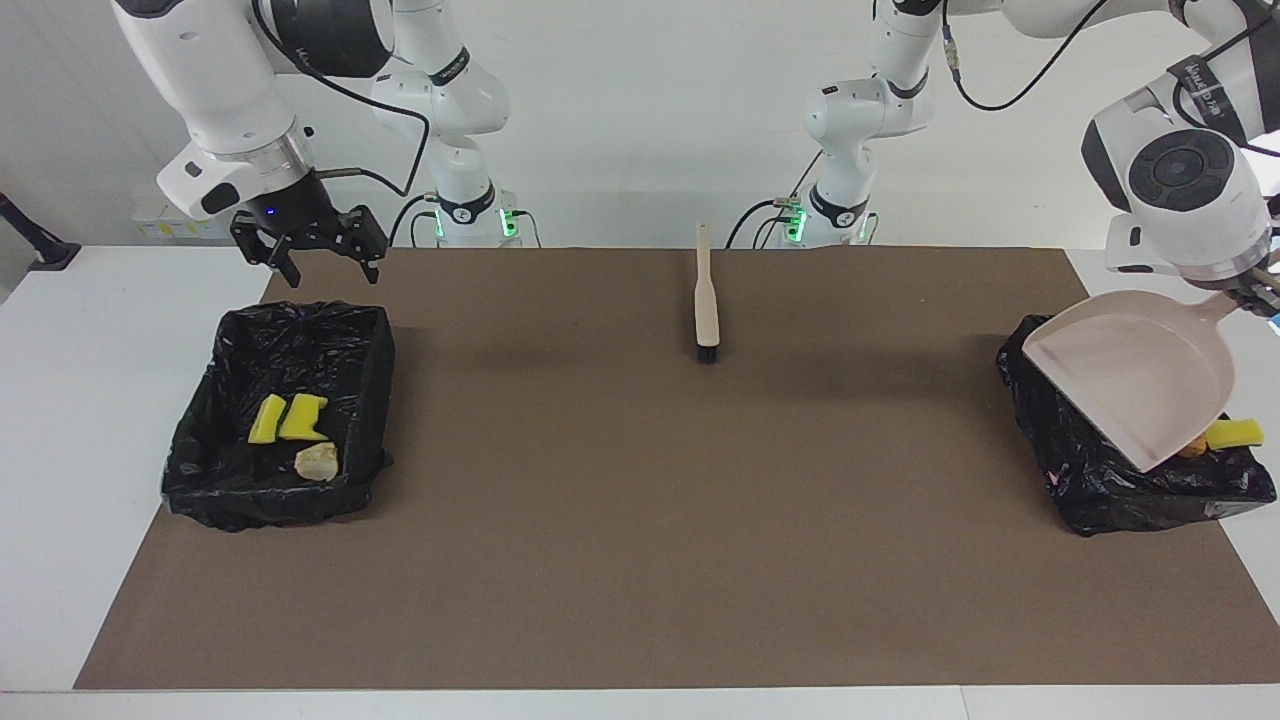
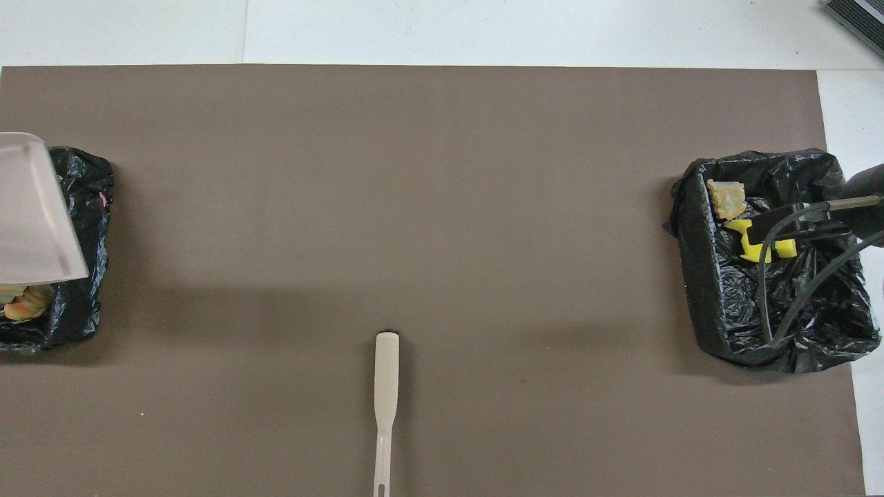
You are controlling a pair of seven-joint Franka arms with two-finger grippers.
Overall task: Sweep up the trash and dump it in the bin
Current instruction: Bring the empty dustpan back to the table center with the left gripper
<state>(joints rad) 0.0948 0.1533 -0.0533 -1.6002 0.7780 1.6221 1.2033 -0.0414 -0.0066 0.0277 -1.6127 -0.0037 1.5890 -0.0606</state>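
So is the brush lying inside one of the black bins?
No, the brush lies on the brown mat between the two bins.

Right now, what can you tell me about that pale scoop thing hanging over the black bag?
It is a beige dustpan that looks like smooth plastic: a wide tray with raised side walls and a short handle. The left gripper holds it by the handle, tilted with its open edge down over the bin at the left arm's end of the table. Its tray looks empty; whether it touches the bag is unclear.
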